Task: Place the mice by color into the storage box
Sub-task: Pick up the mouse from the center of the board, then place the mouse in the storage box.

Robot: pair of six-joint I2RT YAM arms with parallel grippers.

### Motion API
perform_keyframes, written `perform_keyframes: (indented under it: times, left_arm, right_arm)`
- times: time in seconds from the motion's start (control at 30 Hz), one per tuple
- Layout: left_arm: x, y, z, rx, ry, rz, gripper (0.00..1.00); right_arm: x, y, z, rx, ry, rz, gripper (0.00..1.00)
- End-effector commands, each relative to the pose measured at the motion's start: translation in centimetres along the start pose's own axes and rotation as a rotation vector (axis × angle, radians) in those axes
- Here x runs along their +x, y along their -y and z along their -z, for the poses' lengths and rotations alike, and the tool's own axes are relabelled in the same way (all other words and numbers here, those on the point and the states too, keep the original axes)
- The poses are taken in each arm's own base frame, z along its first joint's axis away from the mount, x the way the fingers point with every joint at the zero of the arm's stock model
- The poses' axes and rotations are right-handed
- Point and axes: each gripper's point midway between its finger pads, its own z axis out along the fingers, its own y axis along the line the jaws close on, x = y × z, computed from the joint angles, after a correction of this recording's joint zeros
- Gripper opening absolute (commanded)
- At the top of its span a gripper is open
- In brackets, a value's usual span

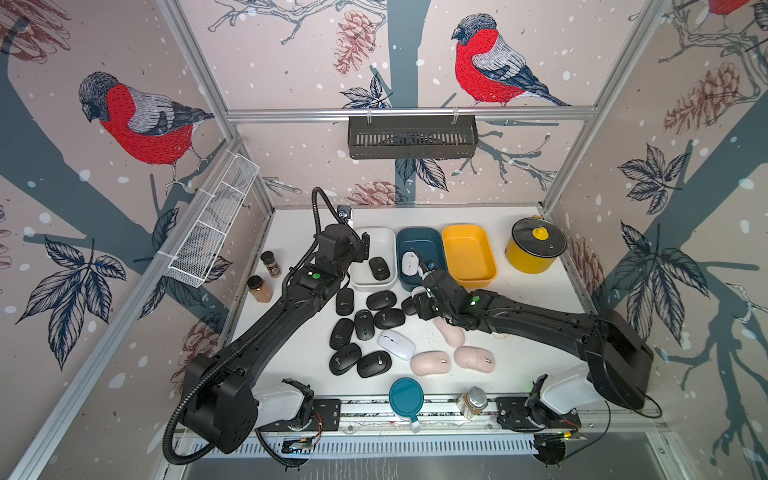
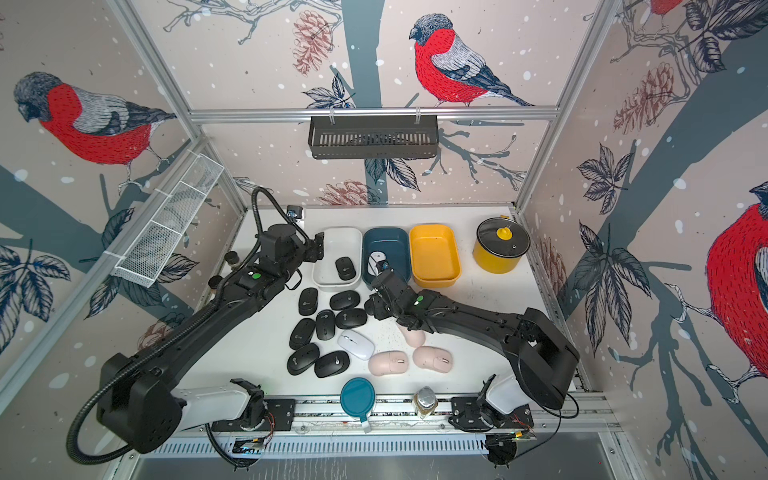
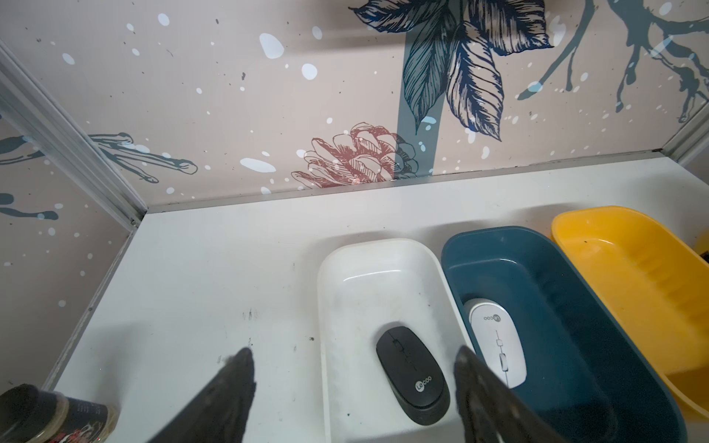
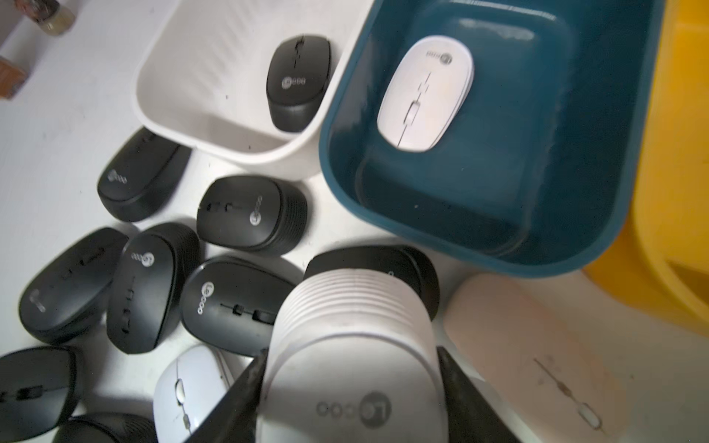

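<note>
entry: mice sorted by colour, white mouse in transit.

tools.
- right gripper point(image 4: 351, 356): jaws closed on the sides of a white mouse point(image 4: 356, 383), held above the table point(image 1: 303, 365) just short of the near wall of the blue bin point(image 4: 460, 199).
- left gripper point(image 3: 353, 362): jaws spread wide with nothing between them, hanging at the left side of the white bin point(image 3: 368, 291), which sits against the blue bin's side.

hazards, as judged.
- the grip is on smooth, curved plastic, so a jolt could let the mouse slide out short of the blue bin.
- a low carry would catch the blue bin's near wall and could shove the bin.
- a release straight over the mouse already lying in the blue bin would stack one on the other.
- the left arm hangs just across the white bin from the blue bin, so the two arms could touch there.

counts.
- bins: 3. white, blue, and a yellow bin point(image 1: 469, 253) on the blue bin's other side, with no mouse in it.
- white mice: 3. one held, one inside the blue bin point(image 4: 426, 92), one loose in front of it point(image 1: 396, 345).
- black mice point(image 1: 364, 325): 9. one in the white bin point(image 3: 412, 376), eight loose in front of the blue bin.
- pink mice point(image 1: 430, 362): 3 seen, all loose in front of the blue bin. one lies partly under the right arm, which may hide more.
</note>
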Motion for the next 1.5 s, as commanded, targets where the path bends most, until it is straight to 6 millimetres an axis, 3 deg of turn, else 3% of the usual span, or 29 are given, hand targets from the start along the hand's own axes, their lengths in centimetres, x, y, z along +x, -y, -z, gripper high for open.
perform_keyframes:
  times: [0.0, 0.23, 0.47, 1.0, 1.47]
  left_arm:
    - [-0.7, 0.5, 0.5, 0.019, 0.008, 0.009, 0.80]
    - [0.6, 0.5, 1.0, 0.038, 0.002, 0.013, 0.80]
    - [1.5, 1.2, 1.1, 0.090, 0.013, 0.002, 0.80]
    - [2.2, 1.0, 0.6, 0.067, -0.013, 0.008, 0.80]
    - [2.3, 0.5, 0.6, 0.038, -0.012, -0.001, 0.80]
  right_arm:
    - [-2.2, 1.2, 0.7, 0.017, 0.045, -0.060, 0.57]
    - [-6.7, 4.5, 0.5, 0.086, 0.145, -0.161, 0.56]
    - [-10.7, 6.3, -0.7, 0.137, 0.211, -0.201, 0.56]
    - [-12.1, 7.8, -5.1, 0.194, 0.196, -0.262, 0.56]
    - [-11.3, 8.5, -7.7, 0.209, 0.158, -0.280, 0.57]
